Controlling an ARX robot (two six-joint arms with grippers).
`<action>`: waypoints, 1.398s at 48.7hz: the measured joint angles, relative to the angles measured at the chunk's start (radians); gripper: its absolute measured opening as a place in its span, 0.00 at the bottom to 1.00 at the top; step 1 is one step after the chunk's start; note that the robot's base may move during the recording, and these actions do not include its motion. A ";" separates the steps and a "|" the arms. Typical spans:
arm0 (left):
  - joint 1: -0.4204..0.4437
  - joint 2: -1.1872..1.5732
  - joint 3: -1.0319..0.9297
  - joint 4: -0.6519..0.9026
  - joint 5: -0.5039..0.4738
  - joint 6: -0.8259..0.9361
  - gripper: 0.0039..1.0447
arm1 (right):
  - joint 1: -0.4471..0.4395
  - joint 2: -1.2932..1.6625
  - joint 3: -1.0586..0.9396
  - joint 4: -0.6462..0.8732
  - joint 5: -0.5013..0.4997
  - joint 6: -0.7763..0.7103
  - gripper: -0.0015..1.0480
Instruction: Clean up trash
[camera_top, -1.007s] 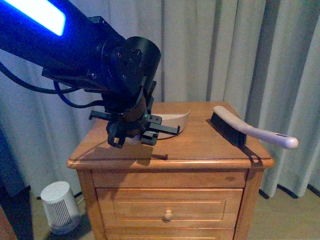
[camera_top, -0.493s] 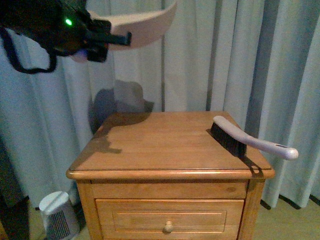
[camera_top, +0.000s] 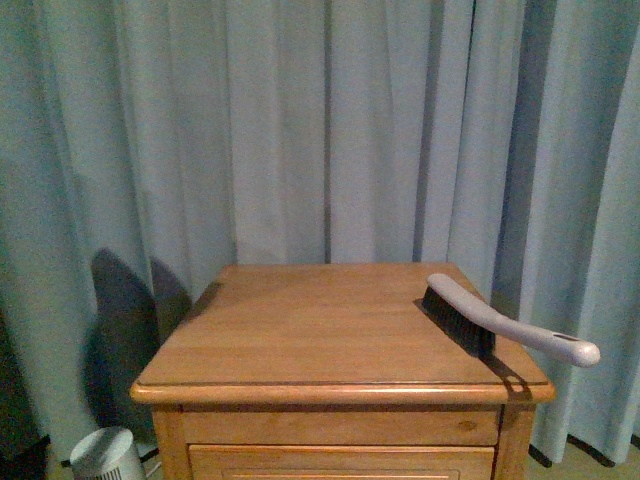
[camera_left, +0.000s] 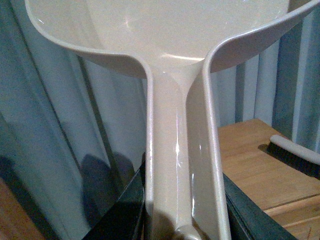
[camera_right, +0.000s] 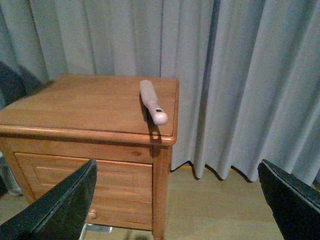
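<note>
No trash wad shows in any view. My left gripper (camera_left: 184, 220) is shut on the handle of the pale pink dustpan (camera_left: 165, 45), which fills the left wrist view and is held up in front of the curtain; it is out of the front view. My right gripper (camera_right: 177, 200) is open and empty, off the right side of the wooden nightstand (camera_right: 75, 110) above the floor. A hand brush (camera_top: 495, 322) with black bristles lies on the nightstand (camera_top: 300, 320) near its right edge, its handle overhanging. The brush also shows in the right wrist view (camera_right: 152, 102) and the left wrist view (camera_left: 295, 150).
Grey curtains (camera_top: 320, 130) hang close behind the nightstand. A small white ribbed appliance (camera_top: 105, 455) stands on the floor at the nightstand's left. Drawers (camera_right: 75, 175) face front. Wooden floor (camera_right: 220, 210) lies to the right.
My left arm has lifted the dustpan up off the nightstand and out of the front view. The front view itself has shifted, showing the nightstand lower. The brush has not moved.
</note>
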 joint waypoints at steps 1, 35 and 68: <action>0.009 -0.018 -0.013 0.000 0.003 -0.003 0.26 | 0.000 0.000 0.000 0.000 0.000 0.000 0.93; 0.057 -0.167 -0.156 -0.031 0.038 -0.086 0.26 | 0.000 0.000 0.000 0.000 0.000 0.000 0.93; 0.055 -0.167 -0.156 -0.031 0.035 -0.089 0.26 | 0.053 0.035 0.007 -0.019 0.171 0.034 0.93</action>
